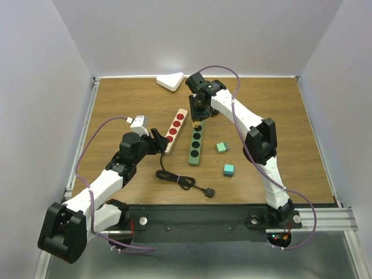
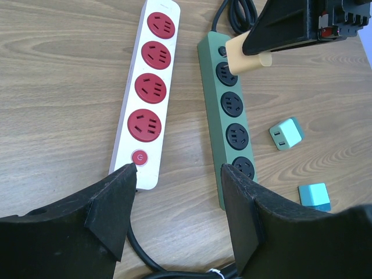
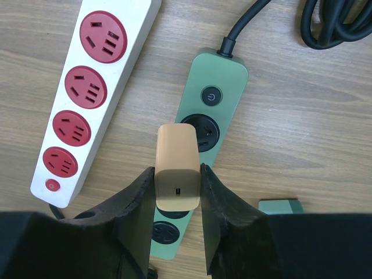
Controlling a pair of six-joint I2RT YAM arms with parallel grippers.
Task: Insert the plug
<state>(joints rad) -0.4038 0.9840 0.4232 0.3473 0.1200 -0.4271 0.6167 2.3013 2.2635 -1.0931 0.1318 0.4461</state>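
Note:
My right gripper [image 3: 178,174] is shut on a tan plug [image 3: 178,168] and holds it over the green power strip [image 3: 224,70], above the black sockets nearest the strip's switch. The plug's prongs point at the green strip. In the top view the right gripper [image 1: 197,121] is at the far end of the green strip [image 1: 195,148]. The left wrist view shows the tan plug [image 2: 247,52] slightly above the green strip [image 2: 212,64]. My left gripper [image 2: 180,174] is open and empty, well above the table by the near end of the white strip.
A white power strip [image 1: 176,129] with red sockets lies just left of the green one. A green adapter [image 1: 221,147] and a teal adapter [image 1: 229,170] lie to the right. A coiled black cable [image 1: 180,180] lies near the front. A white triangular block [image 1: 170,81] sits at the back.

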